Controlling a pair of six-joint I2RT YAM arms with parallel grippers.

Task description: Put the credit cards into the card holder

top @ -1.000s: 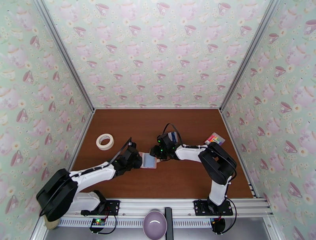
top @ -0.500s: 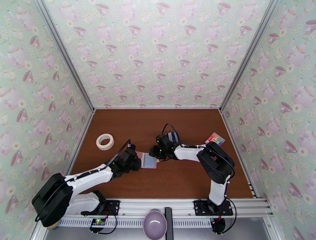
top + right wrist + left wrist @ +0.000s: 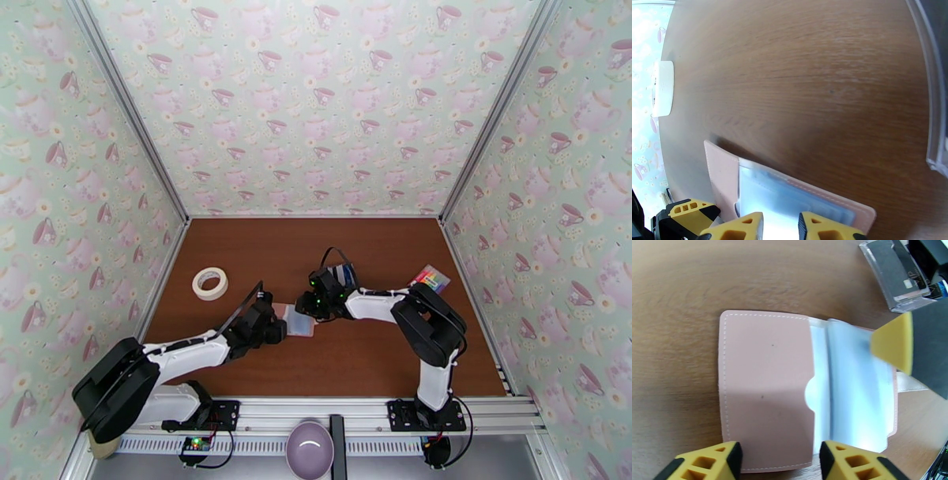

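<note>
My left gripper [image 3: 780, 461] is spread wide at the left edge of the card holder [image 3: 766, 390], which lies open mid-way across the table [image 3: 371, 237]. My right gripper [image 3: 780, 225] sits over its clear sleeves [image 3: 790, 197]; whether it pinches one, I cannot tell.

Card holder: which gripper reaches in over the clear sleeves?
The right gripper: its fingers sit over the sleeves, while the left gripper, open, sits at the edge of the card holder.
</note>
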